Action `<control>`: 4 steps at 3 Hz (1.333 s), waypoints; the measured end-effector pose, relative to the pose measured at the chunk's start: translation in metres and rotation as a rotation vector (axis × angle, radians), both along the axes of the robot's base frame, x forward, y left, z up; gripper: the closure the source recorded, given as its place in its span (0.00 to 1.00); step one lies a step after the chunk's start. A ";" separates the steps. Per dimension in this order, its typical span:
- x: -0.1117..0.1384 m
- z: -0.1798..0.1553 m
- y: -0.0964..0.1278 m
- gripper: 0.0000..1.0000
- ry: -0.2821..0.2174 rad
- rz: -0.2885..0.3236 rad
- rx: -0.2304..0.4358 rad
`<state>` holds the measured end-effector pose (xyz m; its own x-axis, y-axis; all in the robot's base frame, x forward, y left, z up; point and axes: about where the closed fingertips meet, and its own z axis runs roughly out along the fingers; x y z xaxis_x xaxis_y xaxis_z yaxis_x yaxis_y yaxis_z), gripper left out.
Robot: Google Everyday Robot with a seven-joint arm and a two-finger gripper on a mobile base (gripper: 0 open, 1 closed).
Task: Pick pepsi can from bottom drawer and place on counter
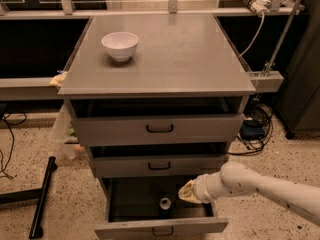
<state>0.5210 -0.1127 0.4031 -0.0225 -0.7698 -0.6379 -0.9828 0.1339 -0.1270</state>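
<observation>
I see the small dark pepsi can [165, 203] with its round silver top standing upright inside the deep grey metal bottom drawer [125, 229]. It sits near the middle of the dark interior, towards the front wall. The drawer is pulled out, and the can is the only thing I can make out in it.

My end effector [186, 193], a yellowish tip on the white speckled arm [260, 186] that reaches in from the right, hangs over the open drawer just beside the can, to its right. It does not appear to touch the can, and it is clenched.

Above, the shallower grey middle drawer [160, 165] and the grey top drawer [160, 129] are each slightly open, showing a dark gap. I cannot see what is in them.

The flat, smooth grey square worktop [175, 59] of the cabinet carries a small round white bowl [120, 45] near its rear left corner. The bowl looks empty from here.

A translucent plastic bag [62, 131] hangs at the cabinet's left side. A black bar [41, 196] lies on the speckled floor [75, 204] to the left, and dark cables [257, 126] lie on the floor to the right of the cabinet.
</observation>
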 end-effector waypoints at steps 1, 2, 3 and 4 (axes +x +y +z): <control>-0.004 -0.011 0.003 1.00 0.017 -0.002 0.011; -0.005 -0.026 -0.002 1.00 0.023 -0.009 0.013; 0.001 -0.062 -0.010 1.00 0.020 -0.025 0.021; 0.009 -0.093 -0.006 0.82 0.008 -0.039 0.047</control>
